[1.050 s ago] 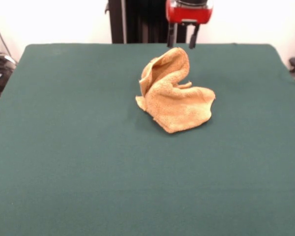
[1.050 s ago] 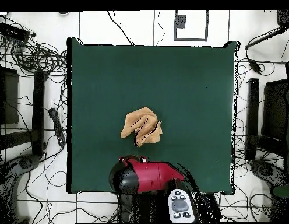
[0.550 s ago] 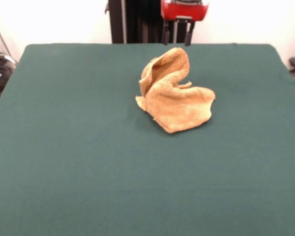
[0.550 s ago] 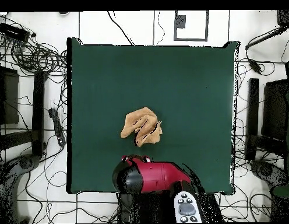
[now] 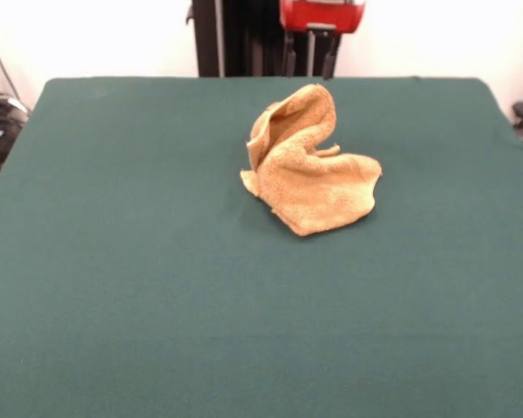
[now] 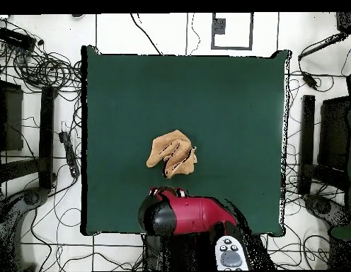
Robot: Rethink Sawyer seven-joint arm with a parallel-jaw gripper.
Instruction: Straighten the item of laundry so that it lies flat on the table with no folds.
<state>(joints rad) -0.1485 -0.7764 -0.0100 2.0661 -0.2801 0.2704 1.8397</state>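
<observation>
i see the towel [image 5: 307, 165] crumpled in a peaked heap mid-frame on the table [image 5: 139, 261]; the gripper [image 5: 309, 63] at top centre hangs above it, fingers spread, grasping nothing.

No readable text (none anywhere).

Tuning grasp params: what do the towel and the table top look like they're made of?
Towel: orange-yellow terry cloth by the look, with a nubby matte surface; soft, since it stands crumpled in rounded folds. Table: covered in dark green fabric, probably felt, flat and matte with no sheen; what lies under it is hidden. The gripper hangs open above the far edge.
</observation>
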